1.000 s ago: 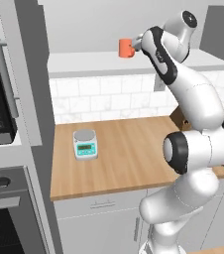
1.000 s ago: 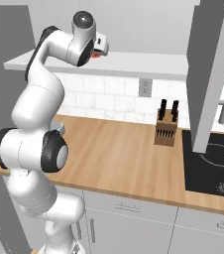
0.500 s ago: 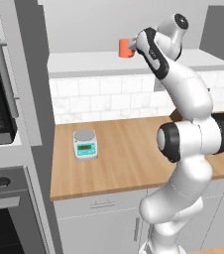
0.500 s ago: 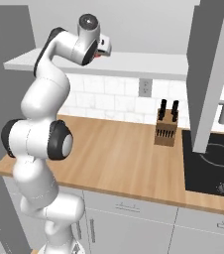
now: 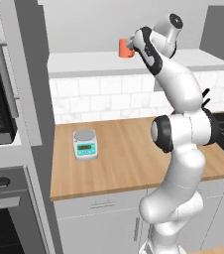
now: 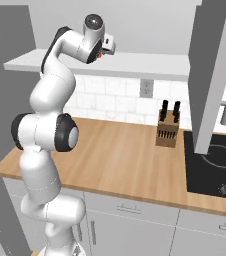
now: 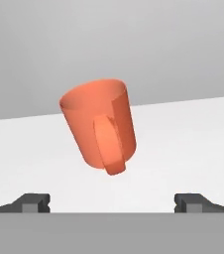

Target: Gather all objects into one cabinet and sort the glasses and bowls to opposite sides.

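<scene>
The wooden countertop (image 5: 129,158) spans both base views beneath a white tiled backsplash (image 5: 104,96). Above it runs the cabinet (image 6: 135,65), whose pale shelf board is bounded by a grey side panel (image 6: 212,75). A black cooktop (image 6: 212,167) adjoins the counter, and an oven (image 5: 7,213) stands at the opposite end. 1 knife block (image 6: 166,127) and 1 kitchen scale (image 5: 85,144) rest on the counter. The orange mug (image 7: 100,124) stands on the shelf board, handle facing the gripper (image 7: 112,204), whose fingers are spread wide, empty, just short of the mug.
</scene>
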